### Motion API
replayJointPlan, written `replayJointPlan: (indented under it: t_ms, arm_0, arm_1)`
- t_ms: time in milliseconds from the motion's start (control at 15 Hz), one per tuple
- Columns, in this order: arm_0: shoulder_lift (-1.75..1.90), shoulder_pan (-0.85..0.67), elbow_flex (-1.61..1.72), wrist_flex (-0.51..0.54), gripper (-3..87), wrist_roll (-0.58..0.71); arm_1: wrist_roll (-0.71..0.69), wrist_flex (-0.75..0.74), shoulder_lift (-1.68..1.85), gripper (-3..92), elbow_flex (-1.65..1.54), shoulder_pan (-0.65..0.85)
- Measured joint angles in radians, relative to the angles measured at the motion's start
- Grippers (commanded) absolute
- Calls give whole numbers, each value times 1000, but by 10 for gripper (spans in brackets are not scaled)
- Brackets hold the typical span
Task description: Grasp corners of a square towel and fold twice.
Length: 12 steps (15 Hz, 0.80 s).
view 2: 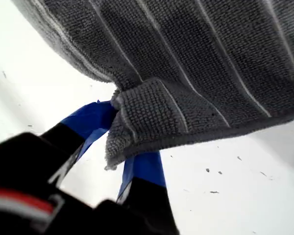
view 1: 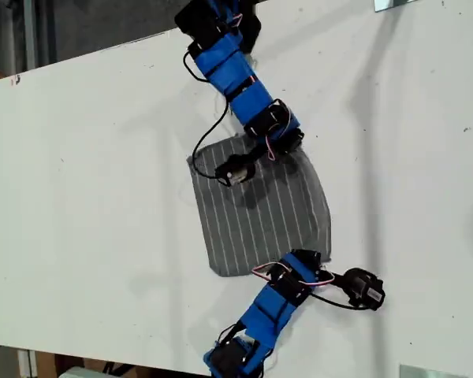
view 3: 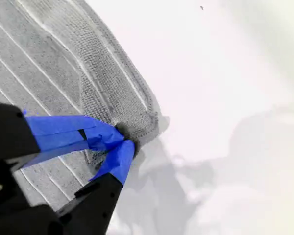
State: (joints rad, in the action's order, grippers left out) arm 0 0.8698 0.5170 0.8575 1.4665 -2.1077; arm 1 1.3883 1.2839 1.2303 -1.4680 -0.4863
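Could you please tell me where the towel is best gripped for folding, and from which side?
Grip the towel at a corner, coming in from the bare table outside it. The cloth is thin and mostly flat, so only a hemmed tip gives jaws an edge to close over, as my first gripper and my second gripper show.

Grey striped towel (view 1: 260,209) flat on white table (view 1: 87,197), one blue arm at each opposite edge
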Motion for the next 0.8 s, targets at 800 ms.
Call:
replayJointPlan:
  t_ms: [800]
  arm_0:
    - [287, -89, 29, 20, -3, 377]
  arm_1:
    - [-64, 156, 423, -1, -43, 106]
